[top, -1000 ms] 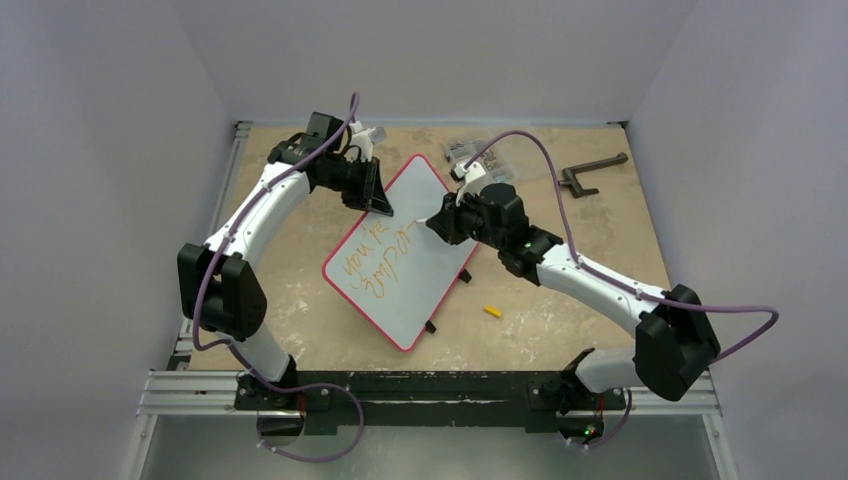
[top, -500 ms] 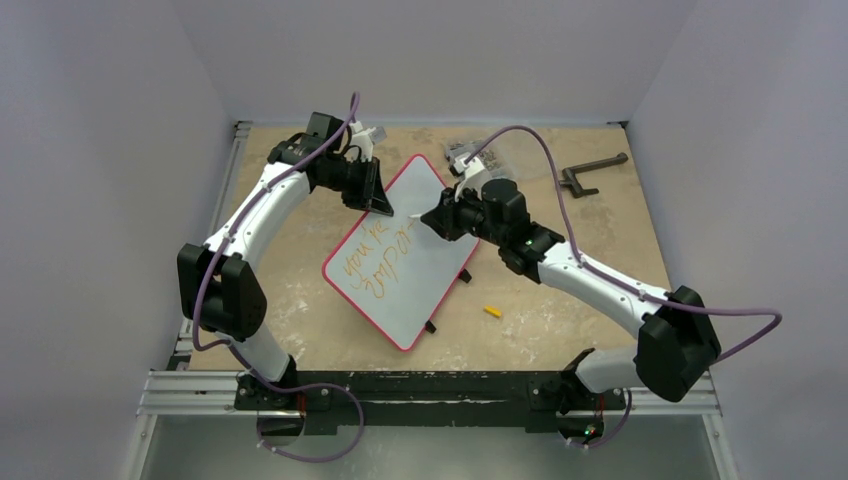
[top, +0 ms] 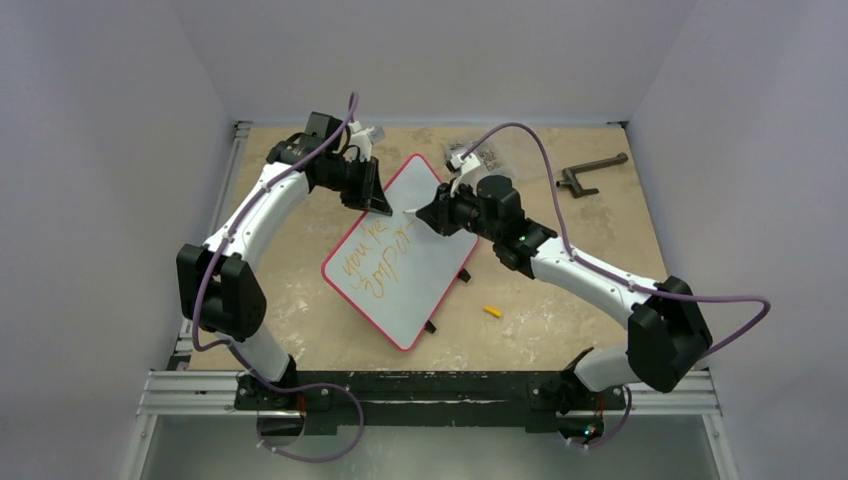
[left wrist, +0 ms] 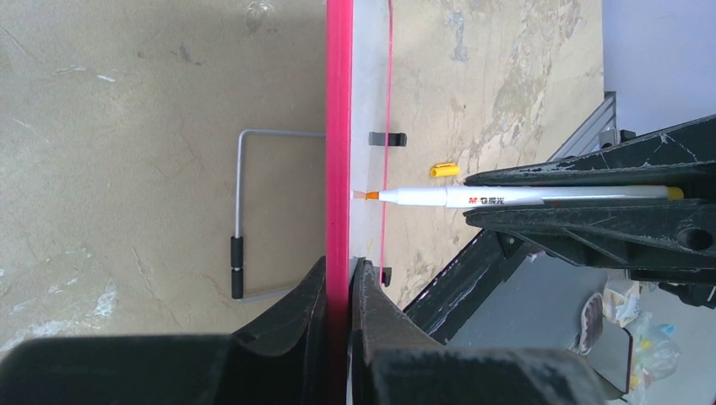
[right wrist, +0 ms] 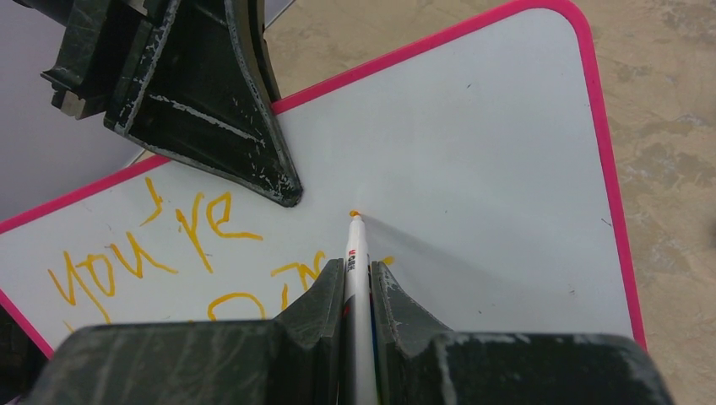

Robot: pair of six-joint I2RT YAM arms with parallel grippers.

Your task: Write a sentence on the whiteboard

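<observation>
On the mottled tan table (top: 560, 300) (pale walls (top: 120, 120) around), left pincer (left wrist: 341, 268) clamps the whiteboard (top: 425, 275), right pincer (right wrist: 356, 272) grips a marker (right wrist: 357, 240).

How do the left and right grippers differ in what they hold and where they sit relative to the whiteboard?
The left gripper is shut on the whiteboard rim; the right gripper is shut on a white marker. The left clamps the board's edge; the right hangs over the board's face, marker tip near the surface beside the sentence. Both have dark jaws, closed.
</observation>
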